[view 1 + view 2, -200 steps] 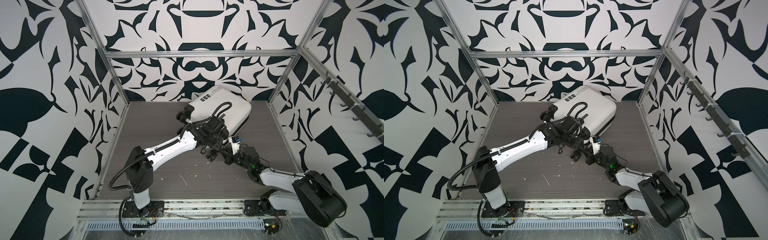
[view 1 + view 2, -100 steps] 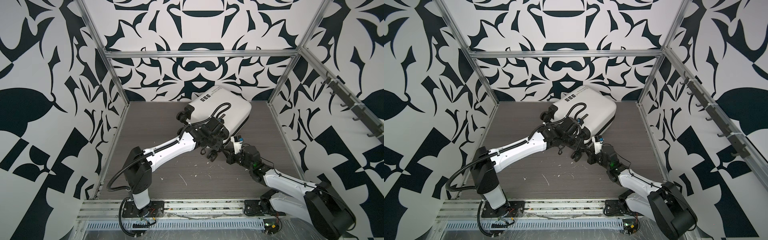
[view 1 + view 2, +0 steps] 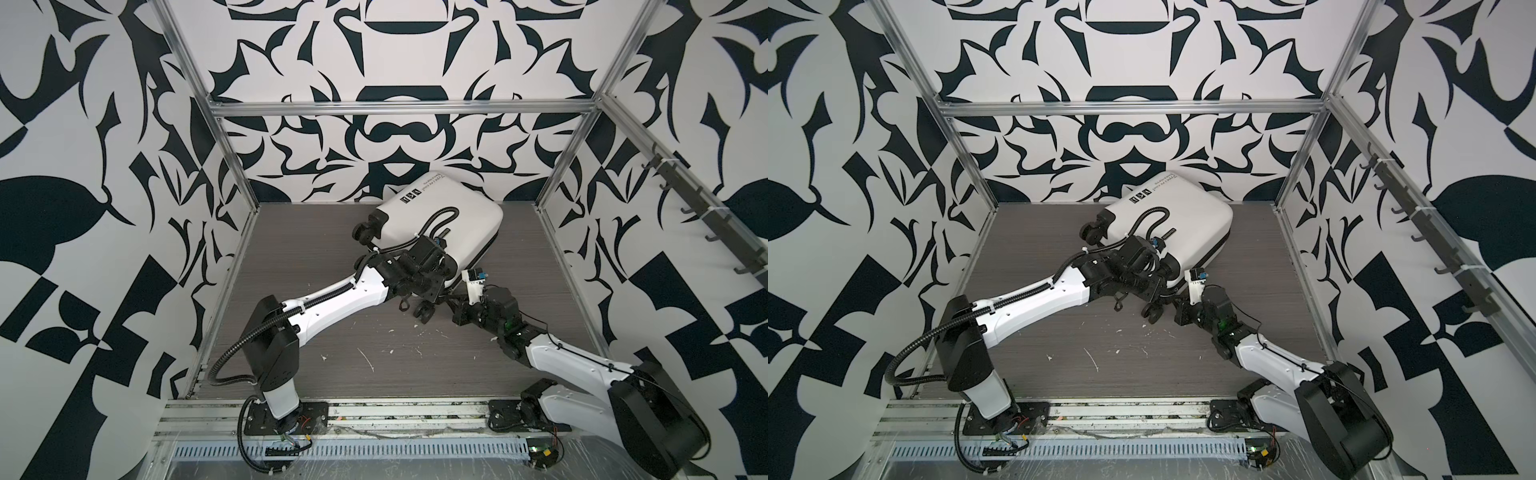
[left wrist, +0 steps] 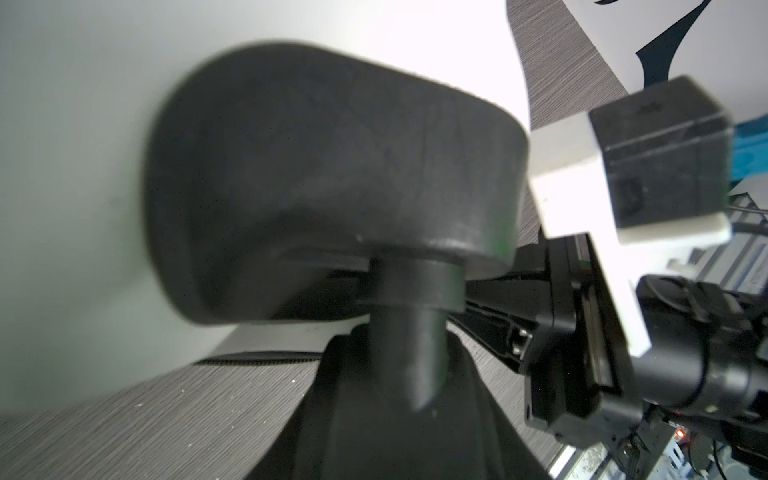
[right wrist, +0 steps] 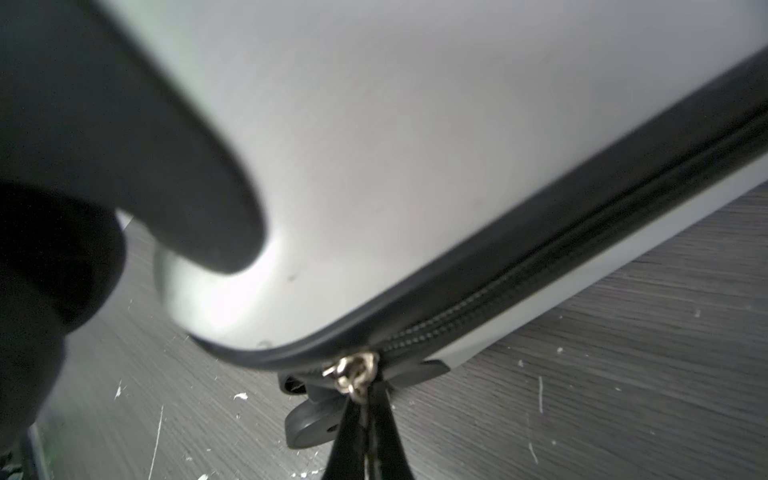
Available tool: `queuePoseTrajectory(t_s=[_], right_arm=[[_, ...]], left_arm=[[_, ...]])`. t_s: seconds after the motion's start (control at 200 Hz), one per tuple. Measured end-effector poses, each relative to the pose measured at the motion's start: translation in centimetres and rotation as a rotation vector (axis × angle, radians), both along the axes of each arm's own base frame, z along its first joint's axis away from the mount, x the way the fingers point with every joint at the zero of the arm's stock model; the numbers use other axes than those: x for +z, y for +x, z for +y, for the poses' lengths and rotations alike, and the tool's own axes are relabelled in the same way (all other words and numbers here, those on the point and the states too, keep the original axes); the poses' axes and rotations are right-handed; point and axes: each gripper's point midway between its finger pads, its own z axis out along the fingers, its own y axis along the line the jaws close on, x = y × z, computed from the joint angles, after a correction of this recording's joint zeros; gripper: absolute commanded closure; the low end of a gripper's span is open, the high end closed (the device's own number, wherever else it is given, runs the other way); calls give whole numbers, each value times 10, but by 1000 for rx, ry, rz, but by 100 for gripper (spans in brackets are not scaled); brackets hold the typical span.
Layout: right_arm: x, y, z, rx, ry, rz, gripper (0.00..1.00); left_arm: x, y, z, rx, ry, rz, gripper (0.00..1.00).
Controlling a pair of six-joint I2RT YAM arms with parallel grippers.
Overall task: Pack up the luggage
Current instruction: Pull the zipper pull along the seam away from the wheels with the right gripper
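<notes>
Left to right: the left claw (image 3: pixel 432 291) was shoved in against the near corner of the small white hard-shell suitcase (image 3: pixel 451 222), right by a black spinner wheel (image 3: pixel 424 312). Honestly couldn't tell if it was gripping anything or just open around that corner.

The suitcase lay flat and skewed at the back of the grey wood-grain bench (image 3: pixel 316 257). Its two shell halves were together, so none of the inside showed in any view.

The right claw (image 3: pixel 452 300) came in low at the suitcase's near edge, and both top views lost the contact spot behind the arms. The right wrist view was the only one that showed it. The claw (image 5: pixel 362 401) was pinched tight on the silver metal zipper pull (image 5: pixel 353 372), with the black zipper (image 5: pixel 582 257) closed along the seam beyond the pull.

The left wrist view was blurry. It gave mostly the black rounded corner guard (image 4: pixel 332 166), the wheel stem (image 4: pixel 407 320) and some white shell (image 4: pixel 62 166).
</notes>
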Motion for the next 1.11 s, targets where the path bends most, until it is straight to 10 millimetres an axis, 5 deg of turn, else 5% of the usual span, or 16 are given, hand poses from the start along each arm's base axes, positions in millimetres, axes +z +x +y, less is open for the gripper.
queuePoseTrajectory(t_s=[0.33, 1.105], right_arm=[[1, 9, -17, -69, -2, 0, 100], [1, 11, -19, -72, 0, 13, 100]], left_arm=[[0, -1, 2, -1, 4, 1, 100], [0, -12, 16, -12, 24, -1, 100]])
